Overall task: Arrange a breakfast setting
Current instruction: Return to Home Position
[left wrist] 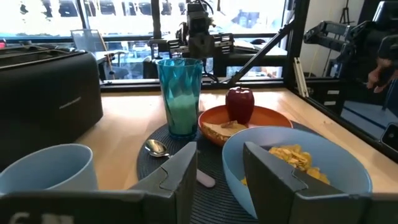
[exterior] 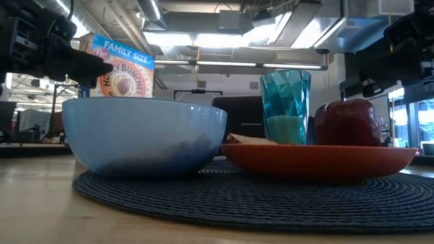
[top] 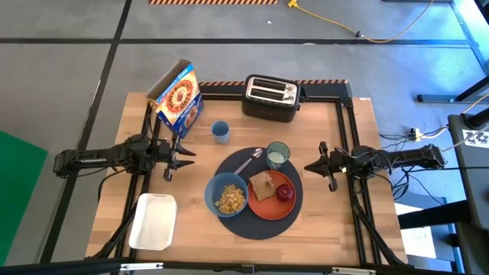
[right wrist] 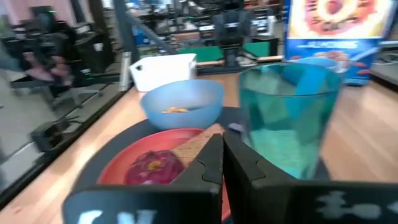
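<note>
A dark round placemat (top: 256, 218) lies on the table's near middle. On it rest a blue bowl (top: 227, 195) with cereal, an orange plate (top: 276, 206) carrying a brown toast slice (top: 263, 185) and a small red fruit (top: 284, 192), a teal glass (top: 277, 155) and a metal spoon (top: 246, 162). My left gripper (top: 189, 155) hovers left of the mat, pointing level at it, open with nothing between its fingers (left wrist: 180, 171). My right gripper (top: 308, 167) hovers right of the mat, shut and empty, as the right wrist view shows (right wrist: 222, 162).
A cereal box (top: 177, 98) stands at the far left beside a small blue cup (top: 220, 131). A black toaster (top: 270, 98) sits at the far edge. A white tray (top: 153, 221) lies near the front left corner. Black frame rails border the tabletop.
</note>
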Controlling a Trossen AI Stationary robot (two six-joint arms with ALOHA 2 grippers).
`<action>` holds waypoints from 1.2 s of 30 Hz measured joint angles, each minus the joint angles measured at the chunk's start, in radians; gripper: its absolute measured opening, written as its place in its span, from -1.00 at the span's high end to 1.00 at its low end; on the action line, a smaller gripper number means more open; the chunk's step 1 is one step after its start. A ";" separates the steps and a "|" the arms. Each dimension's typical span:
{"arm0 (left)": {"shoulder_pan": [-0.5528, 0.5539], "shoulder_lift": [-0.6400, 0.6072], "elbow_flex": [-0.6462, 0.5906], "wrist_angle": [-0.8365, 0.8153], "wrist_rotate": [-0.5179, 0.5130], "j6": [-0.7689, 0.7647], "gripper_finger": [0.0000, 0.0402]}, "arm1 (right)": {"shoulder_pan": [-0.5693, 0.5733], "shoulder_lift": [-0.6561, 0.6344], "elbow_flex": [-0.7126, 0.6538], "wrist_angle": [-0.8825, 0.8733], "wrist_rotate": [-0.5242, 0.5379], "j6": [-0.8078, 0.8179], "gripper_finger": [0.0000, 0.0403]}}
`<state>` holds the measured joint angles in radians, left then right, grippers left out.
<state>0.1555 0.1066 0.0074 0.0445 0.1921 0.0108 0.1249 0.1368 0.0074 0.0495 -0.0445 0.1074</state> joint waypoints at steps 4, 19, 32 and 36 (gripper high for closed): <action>0.000 0.000 0.000 0.005 0.000 -0.014 0.38 | 0.000 0.000 0.000 0.000 0.035 0.000 1.00; 0.000 0.000 0.000 0.008 0.000 -0.041 0.38 | -0.001 0.000 0.000 0.000 0.026 0.000 1.00; 0.000 0.000 0.000 0.008 -0.001 -0.041 0.38 | -0.001 0.000 0.000 0.000 0.026 0.000 1.00; 0.000 0.000 0.000 0.008 -0.001 -0.041 0.38 | -0.001 0.000 0.000 0.000 0.026 0.000 1.00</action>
<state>0.1555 0.1070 0.0074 0.0525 0.1909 -0.0307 0.1242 0.1371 0.0074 0.0494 -0.0181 0.1070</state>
